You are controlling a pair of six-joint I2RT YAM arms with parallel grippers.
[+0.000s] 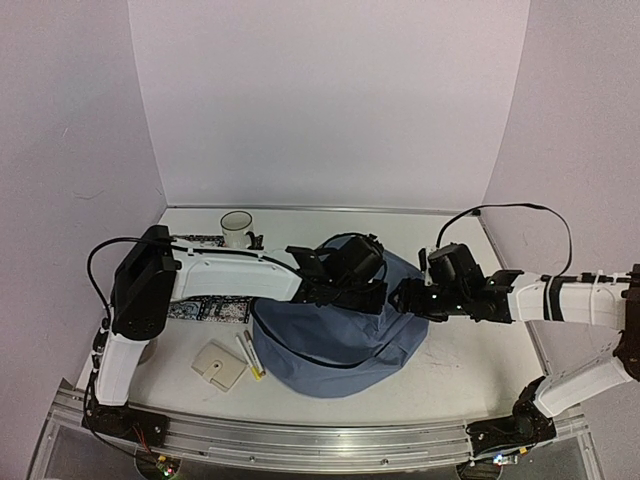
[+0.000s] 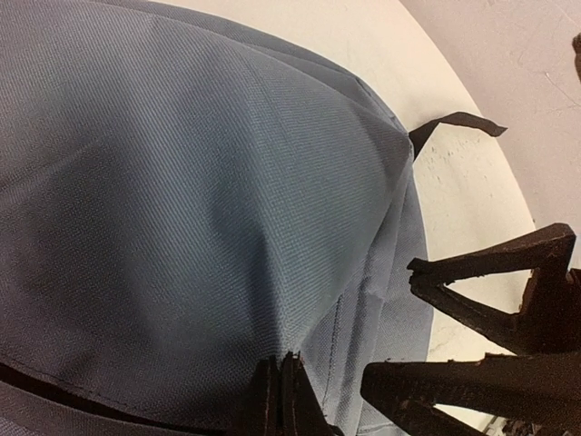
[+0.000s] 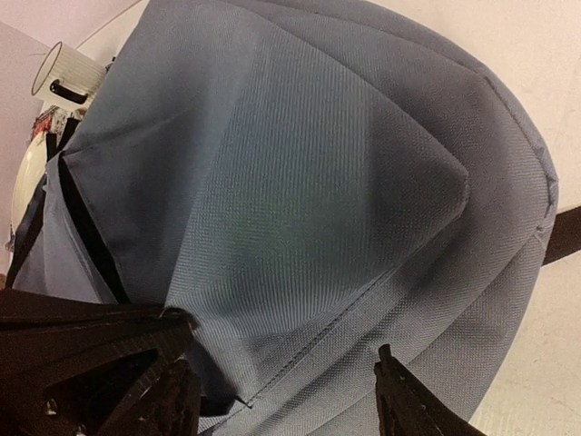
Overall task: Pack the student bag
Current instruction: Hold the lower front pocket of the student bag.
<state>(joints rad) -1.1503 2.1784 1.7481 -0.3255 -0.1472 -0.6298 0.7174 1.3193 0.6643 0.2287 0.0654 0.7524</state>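
Student bag (image 1: 330,345): slumped mid-tabletop (image 1: 470,360), rounded edge toward the arms' bases.
Left tool (image 2: 281,400): closed — pinching the bag's fabric near its top.
Right tool (image 3: 281,336): jaws apart, straddling the bag's right edge.
Left edge: pen (image 1: 250,353) just beside it.
Room: tabletop shows right of the bag.

A white cup (image 1: 238,226) stands upright on the pale counter (image 1: 470,360), beyond the left end effector (image 1: 380,293) and well off to its left. On the near side of that end effector, also to its left, a white pen (image 1: 250,354) with a yellow tip lies flat. Just beside the pen, further left, rests a flat beige square (image 1: 219,364). A black-and-white patterned sheet (image 1: 205,308) lies beyond the beige square, partly hidden.
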